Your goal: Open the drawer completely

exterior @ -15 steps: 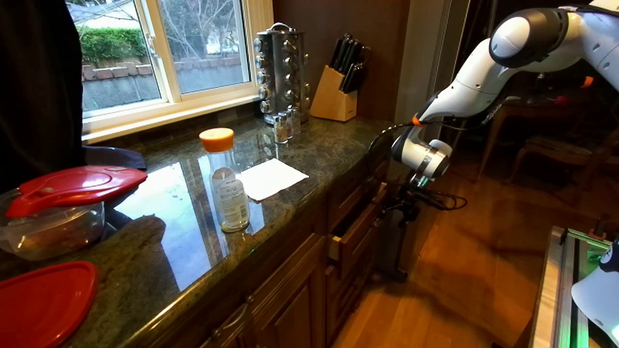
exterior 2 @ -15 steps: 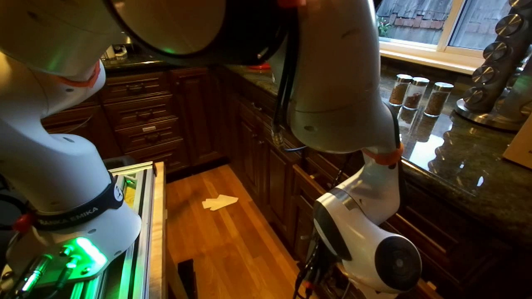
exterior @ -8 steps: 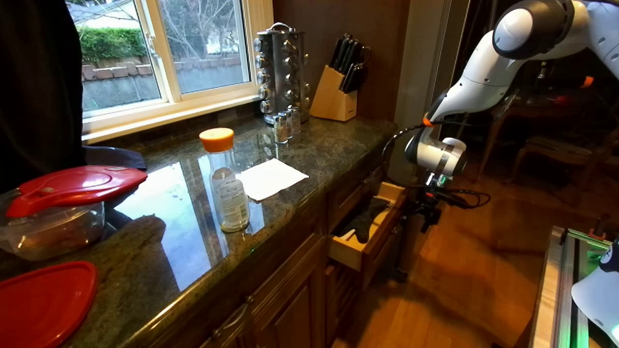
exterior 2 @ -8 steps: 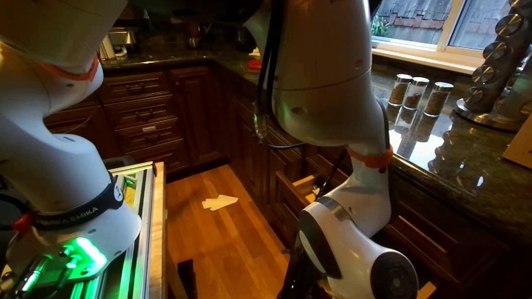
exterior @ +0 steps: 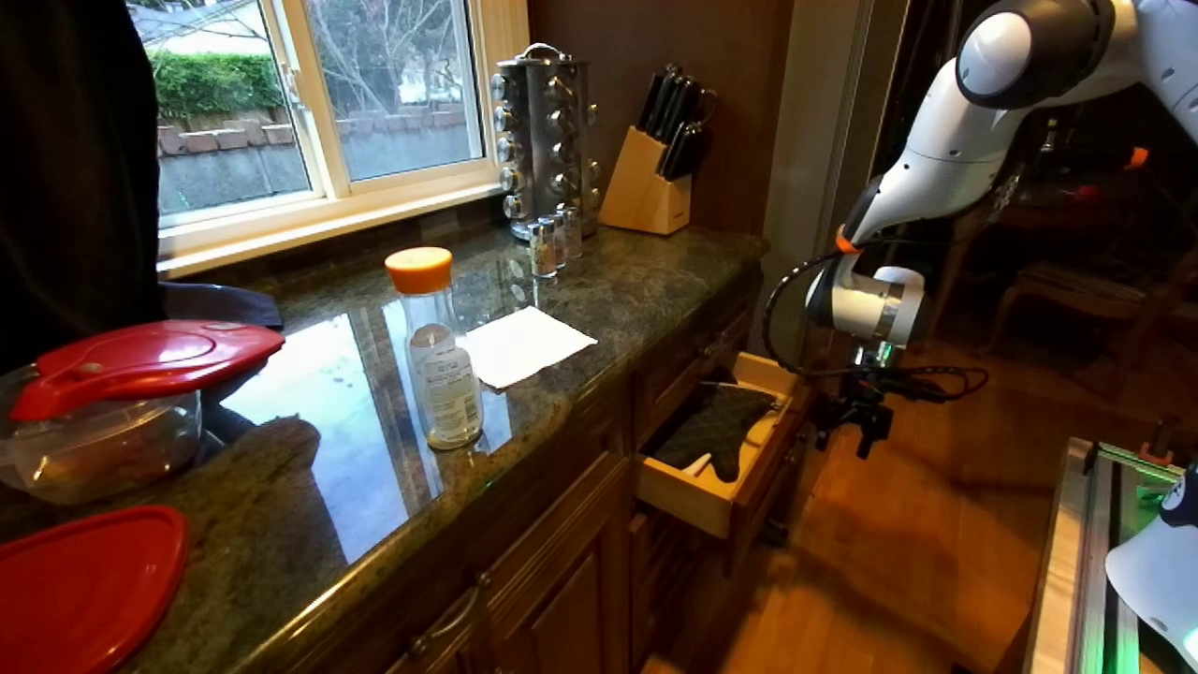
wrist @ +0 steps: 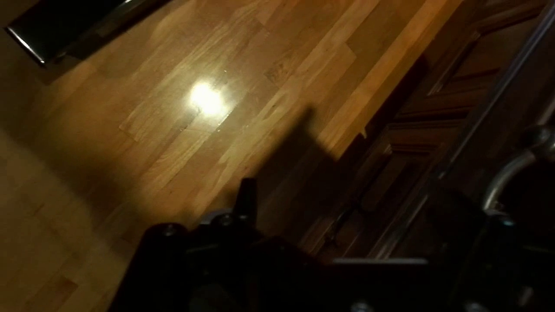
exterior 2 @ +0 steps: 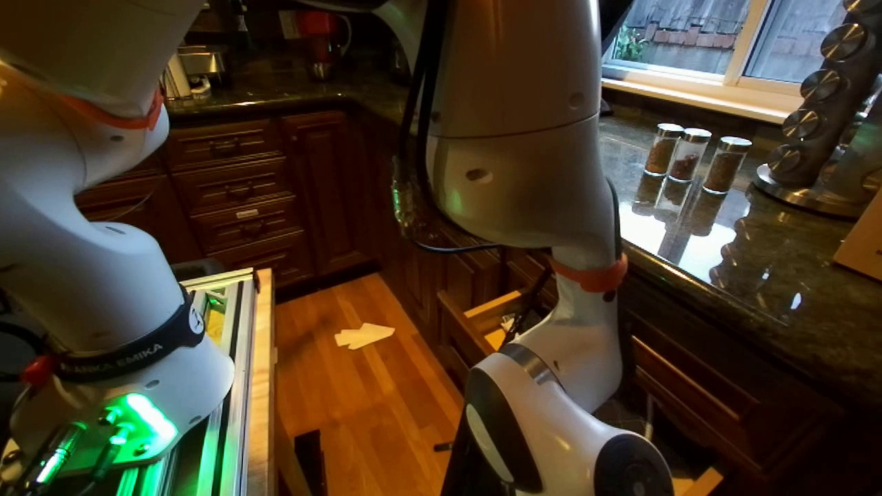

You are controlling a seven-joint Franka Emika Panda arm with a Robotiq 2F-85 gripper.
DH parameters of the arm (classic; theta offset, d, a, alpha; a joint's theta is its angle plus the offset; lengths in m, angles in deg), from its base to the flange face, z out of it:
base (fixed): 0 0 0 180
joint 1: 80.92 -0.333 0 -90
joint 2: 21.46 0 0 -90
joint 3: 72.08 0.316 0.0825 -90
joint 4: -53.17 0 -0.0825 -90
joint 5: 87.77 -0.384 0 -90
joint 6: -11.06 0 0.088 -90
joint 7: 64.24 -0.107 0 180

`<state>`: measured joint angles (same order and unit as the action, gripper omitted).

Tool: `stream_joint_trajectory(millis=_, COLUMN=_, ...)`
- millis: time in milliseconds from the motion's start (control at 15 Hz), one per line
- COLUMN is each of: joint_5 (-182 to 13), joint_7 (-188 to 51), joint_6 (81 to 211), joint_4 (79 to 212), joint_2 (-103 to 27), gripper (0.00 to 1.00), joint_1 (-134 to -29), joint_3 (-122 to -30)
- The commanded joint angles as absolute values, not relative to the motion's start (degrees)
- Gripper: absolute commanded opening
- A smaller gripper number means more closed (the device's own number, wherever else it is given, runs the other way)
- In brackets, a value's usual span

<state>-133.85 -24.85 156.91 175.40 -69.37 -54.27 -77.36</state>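
The drawer (exterior: 688,501) stands pulled out below the counter in an exterior view. It has a dark brown front and a pale wood box. A dark quilted mitt (exterior: 721,426) and some utensils lie inside. The drawer also shows in an exterior view (exterior 2: 465,327), partly behind the arm. My gripper (exterior: 850,438) is just outside the drawer front, fingers pointing down and spread apart. In the wrist view the gripper (wrist: 347,193) is open, and the drawer's curved metal handle (wrist: 498,177) is by its right finger. Whether they touch is too dark to tell.
Lower drawers (wrist: 403,160) lie below the open one. The counter (exterior: 655,290) above holds a bottle with an orange cap (exterior: 447,374), a spice rack (exterior: 547,140) and a knife block (exterior: 646,192). The robot's cart (exterior: 1067,562) stands across the wooden floor (wrist: 173,108).
The drawer has slid much farther out, and its contents now show. My gripper and arm have moved with it, away from the cabinet.
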Motion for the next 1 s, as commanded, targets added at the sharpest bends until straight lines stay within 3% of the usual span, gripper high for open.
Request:
stream_joint_trajectory(millis=0, joint_5=-130.1, joint_7=-26.4, joint_6=159.8, joint_4=178.4, joint_2=-68.8, gripper=1.0, joint_1=-54.0, joint_3=-78.5)
stream_joint_trajectory(millis=400, joint_5=-124.6, joint_7=-22.9, joint_6=163.0, joint_4=188.3, joint_2=-57.6, gripper=1.0, joint_1=-53.8, joint_3=-77.2)
stream_joint_trajectory(millis=933, joint_5=-128.9, joint_7=-13.9, joint_6=167.3, joint_4=196.5, joint_2=-38.3, gripper=1.0, joint_1=-53.4, joint_3=-68.2)
